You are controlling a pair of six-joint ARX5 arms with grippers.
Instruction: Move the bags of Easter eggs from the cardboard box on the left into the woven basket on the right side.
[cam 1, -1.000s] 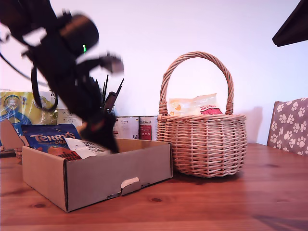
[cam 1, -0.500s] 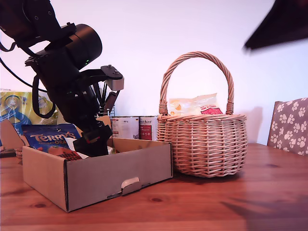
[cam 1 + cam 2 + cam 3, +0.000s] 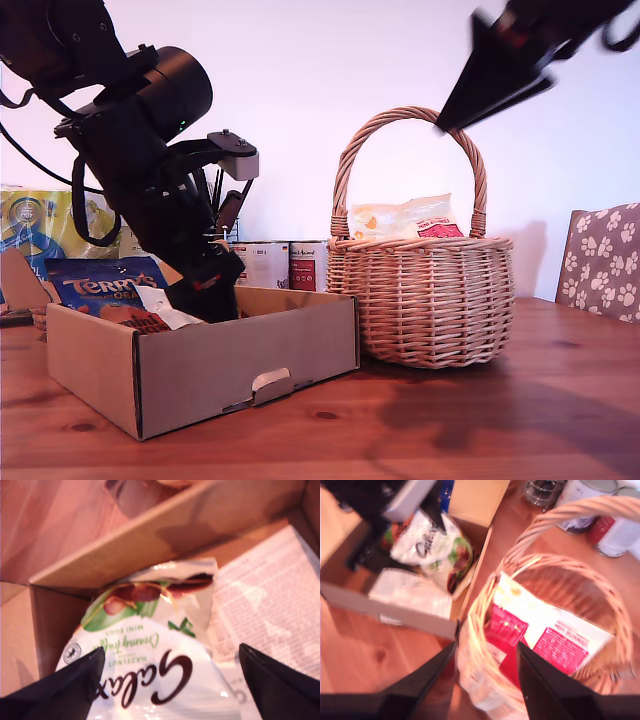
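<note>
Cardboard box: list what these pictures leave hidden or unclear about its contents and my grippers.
- Exterior view: the cardboard box front wall hides its floor.
- First wrist view: the white bag is cut off by the frame.
- Second wrist view: motion blur smears the print on the bag in the woven basket.

Open air over the woven basket [image 3: 420, 290] mouth on either side of its arched handle [image 3: 410, 125]. Cream bag [image 3: 405, 217] already filling part of the inside. Low cardboard box [image 3: 200, 365] walls beside, tins [image 3: 285, 265] crowding behind.
</note>
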